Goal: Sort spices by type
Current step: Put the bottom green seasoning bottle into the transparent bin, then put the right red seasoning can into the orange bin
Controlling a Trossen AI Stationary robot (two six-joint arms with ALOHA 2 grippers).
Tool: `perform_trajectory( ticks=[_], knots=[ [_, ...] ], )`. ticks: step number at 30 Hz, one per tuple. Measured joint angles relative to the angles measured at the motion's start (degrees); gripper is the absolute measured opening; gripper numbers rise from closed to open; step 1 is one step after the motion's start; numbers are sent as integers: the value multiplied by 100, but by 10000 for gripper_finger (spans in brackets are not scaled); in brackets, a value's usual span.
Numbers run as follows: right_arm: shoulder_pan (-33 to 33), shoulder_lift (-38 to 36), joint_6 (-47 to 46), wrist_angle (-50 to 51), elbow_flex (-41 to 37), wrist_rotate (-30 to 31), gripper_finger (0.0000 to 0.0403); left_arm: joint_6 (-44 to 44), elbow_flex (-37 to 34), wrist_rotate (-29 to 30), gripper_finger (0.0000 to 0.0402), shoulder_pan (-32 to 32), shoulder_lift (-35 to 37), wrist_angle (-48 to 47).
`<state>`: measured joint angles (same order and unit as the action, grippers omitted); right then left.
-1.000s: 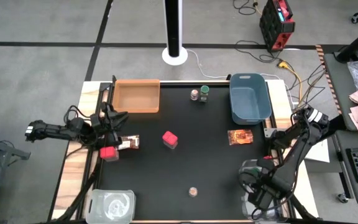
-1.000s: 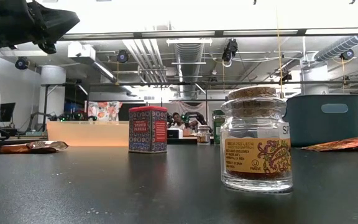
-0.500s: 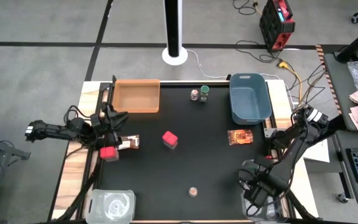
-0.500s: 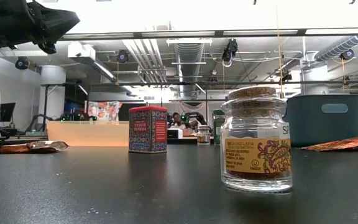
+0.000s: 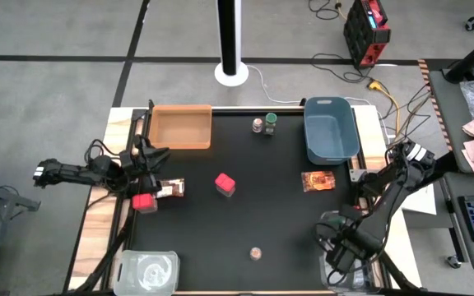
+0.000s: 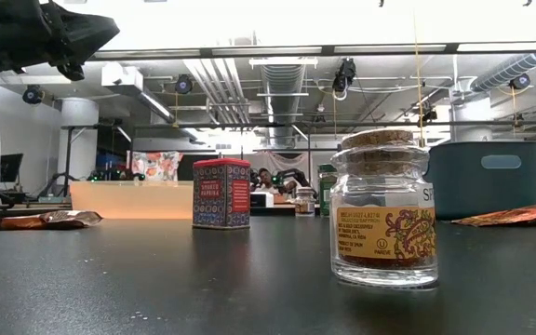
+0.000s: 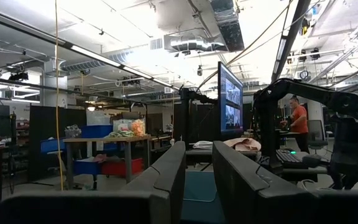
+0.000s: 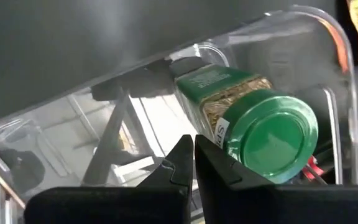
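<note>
My right gripper (image 8: 193, 144) is shut at the table's near-right corner (image 5: 341, 247), over a clear container (image 8: 303, 12). A green-capped jar (image 8: 253, 124) lies on its side in that container, just past the fingertips. My left gripper (image 7: 197, 155) waits at the left edge (image 5: 159, 154), open by a narrow gap, above a red box (image 5: 144, 201) and a packet (image 5: 169, 189). A second red box (image 5: 225, 184) stands mid-table. A cork-capped jar (image 6: 384, 209) stands near the near edge. Two jars (image 5: 263, 124) stand at the far edge. Another packet (image 5: 318, 181) lies flat at the right.
An orange tray (image 5: 179, 127) sits at the far left and a blue tub (image 5: 330, 127) at the far right. A second clear container (image 5: 148, 270) is at the near-left corner. People and workstations show in the room beyond the table.
My right arm has shifted slightly over the clear container at the near-right corner. Everything on the table has stayed where it was.
</note>
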<state>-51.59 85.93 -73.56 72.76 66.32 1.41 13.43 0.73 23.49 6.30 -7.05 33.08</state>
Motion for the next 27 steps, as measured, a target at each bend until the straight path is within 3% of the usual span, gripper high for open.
perform_trajectory(
  ticks=[7, 11, 14, 20, 27],
  knots=[
    [0, -56, -55, -88, 42, -343, 9, -1, 0, 0, 66, -2, 0, 0],
    [21, -165, -42, -168, 496, -312, 9, 0, 0, -2, 66, 0, 0, 2],
    [100, -302, -232, -121, 967, 184, 9, 0, 0, -1, 66, -2, 0, 2],
    [522, -593, -1160, 422, 1594, 2077, 9, -2, 0, -2, 66, -2, 0, 2],
    [1576, -811, -303, 497, 1648, 2272, 9, -41, 0, -2, 66, -2, 0, 5]
  ],
)
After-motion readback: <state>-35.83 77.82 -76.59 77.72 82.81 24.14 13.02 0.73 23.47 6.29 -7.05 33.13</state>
